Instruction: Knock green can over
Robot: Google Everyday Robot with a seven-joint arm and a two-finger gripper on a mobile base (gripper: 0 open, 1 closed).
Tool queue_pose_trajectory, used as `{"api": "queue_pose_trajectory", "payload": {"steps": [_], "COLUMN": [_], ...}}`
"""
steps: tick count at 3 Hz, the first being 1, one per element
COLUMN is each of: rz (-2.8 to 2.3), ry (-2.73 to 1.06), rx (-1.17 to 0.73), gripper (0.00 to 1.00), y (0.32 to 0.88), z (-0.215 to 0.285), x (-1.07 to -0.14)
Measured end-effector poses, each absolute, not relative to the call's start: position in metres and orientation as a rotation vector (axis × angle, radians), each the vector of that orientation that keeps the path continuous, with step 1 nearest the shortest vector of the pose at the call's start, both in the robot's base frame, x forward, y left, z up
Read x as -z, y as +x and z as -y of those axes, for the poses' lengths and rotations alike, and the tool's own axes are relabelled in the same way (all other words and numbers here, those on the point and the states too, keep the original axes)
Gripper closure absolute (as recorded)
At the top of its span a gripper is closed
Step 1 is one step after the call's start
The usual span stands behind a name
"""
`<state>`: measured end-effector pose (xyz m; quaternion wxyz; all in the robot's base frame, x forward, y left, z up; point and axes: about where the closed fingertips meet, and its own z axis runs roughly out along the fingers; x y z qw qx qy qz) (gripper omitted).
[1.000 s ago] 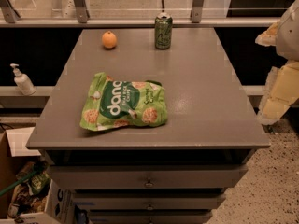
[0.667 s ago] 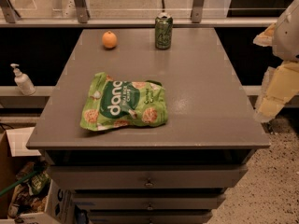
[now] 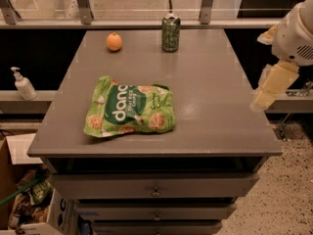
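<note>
Green can [image 3: 170, 32] upright at 12 o'clock on the table [image 3: 210, 82], near the far edge, not knocked over. Orange fruit [image 3: 114, 41] at 11 o'clock, apart from the can. Bright-green snack bag [image 3: 131, 110] flat near centre, toward 8 o'clock. End effector [image 3: 264, 94] at 3 o'clock, off the table's right edge, well apart from the can, touching nothing; fully open. Soap bottle [image 3: 23, 84] on a ledge at 9 o'clock.
</note>
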<state>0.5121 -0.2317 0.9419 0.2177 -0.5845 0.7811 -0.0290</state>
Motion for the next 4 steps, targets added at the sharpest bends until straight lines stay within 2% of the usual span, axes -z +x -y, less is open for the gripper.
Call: {"api": "queue_pose_trajectory", "payload": {"steps": [2,4], "rz": [-2.065,-2.053], "ry": [-1.552,-1.515], "rx": [-0.018,-0.065], "gripper": [0.00,0.00], "y": [0.597,0.602], "z": [0.222,0.224], "x": [-0.910,-0.906]}}
